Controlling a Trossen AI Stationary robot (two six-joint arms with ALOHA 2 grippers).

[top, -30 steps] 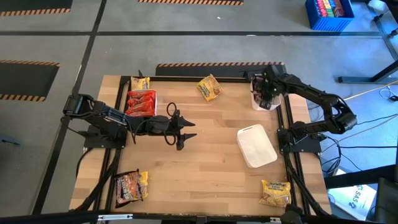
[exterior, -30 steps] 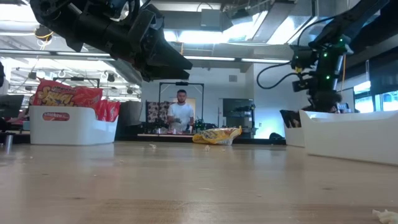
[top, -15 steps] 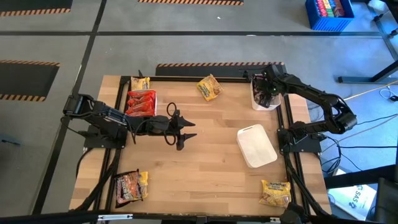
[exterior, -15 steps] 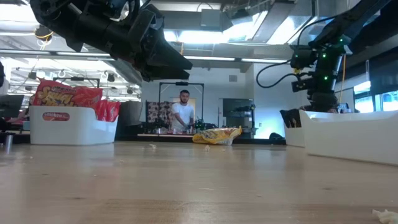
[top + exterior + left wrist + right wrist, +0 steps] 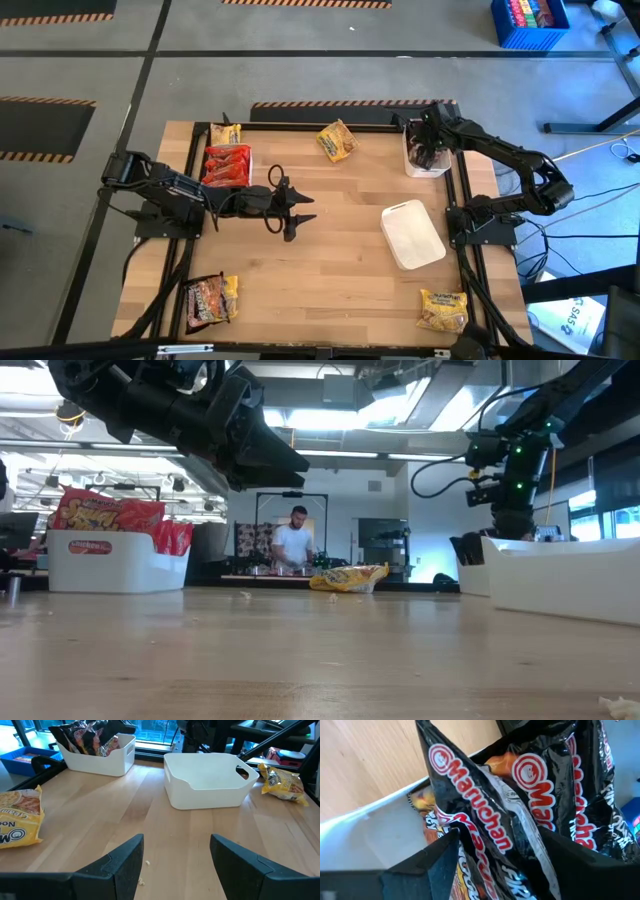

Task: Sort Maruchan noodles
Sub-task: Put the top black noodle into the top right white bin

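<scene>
My right end effector (image 5: 428,150) hangs open, gripping nothing, directly above the black Maruchan packets (image 5: 520,795) in their white bin (image 5: 412,165). My left end effector (image 5: 293,210) waits open mid-worktop (image 5: 330,260).

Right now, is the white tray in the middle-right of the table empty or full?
Empty. The white tray shows only its bare white inside from above, and the left wrist view sees no packet in it.

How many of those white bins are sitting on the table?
3. One with red packets sits at the far left, one with dark packets at the far right under the right gripper, and an empty tray right of centre.
</scene>
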